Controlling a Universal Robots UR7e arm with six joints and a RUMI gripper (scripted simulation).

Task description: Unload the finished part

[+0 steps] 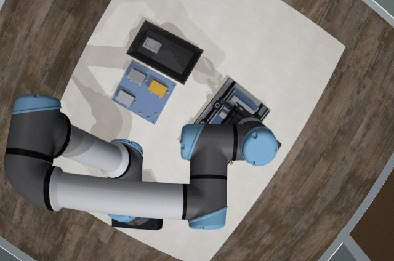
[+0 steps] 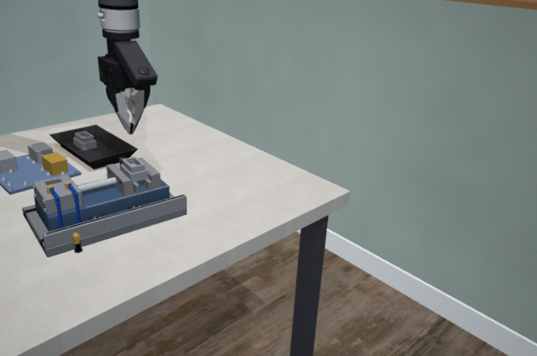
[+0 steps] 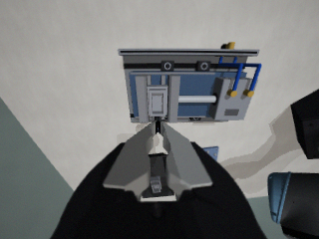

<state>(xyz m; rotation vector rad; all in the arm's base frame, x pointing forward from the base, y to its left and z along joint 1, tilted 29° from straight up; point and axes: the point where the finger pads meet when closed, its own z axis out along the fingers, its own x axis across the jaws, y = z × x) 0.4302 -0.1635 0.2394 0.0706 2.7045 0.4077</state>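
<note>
The finished part (image 2: 132, 165) (image 3: 158, 103), a grey block with a pocket on top, sits clamped between the jaws of the blue and grey vise (image 1: 211, 103) (image 2: 108, 208) (image 3: 196, 86). My gripper (image 2: 131, 128) (image 3: 158, 121) is shut on nothing and hangs pointing down, a short way above the part. In the overhead view the arm's wrist hides the gripper and the part. The black outfeed tray (image 1: 180, 59) (image 2: 112, 150) (image 3: 306, 126) lies behind the vise and holds one pocketed block (image 1: 151, 44) (image 2: 84, 139) at its far end.
A blue fixture plate (image 1: 149, 105) (image 2: 23, 175) beside the tray carries two grey blocks and a yellow block (image 1: 157, 88) (image 2: 54, 163). The vise has blue hoses and a small yellow knob (image 2: 76, 238) at its near end. The table edge is to the right.
</note>
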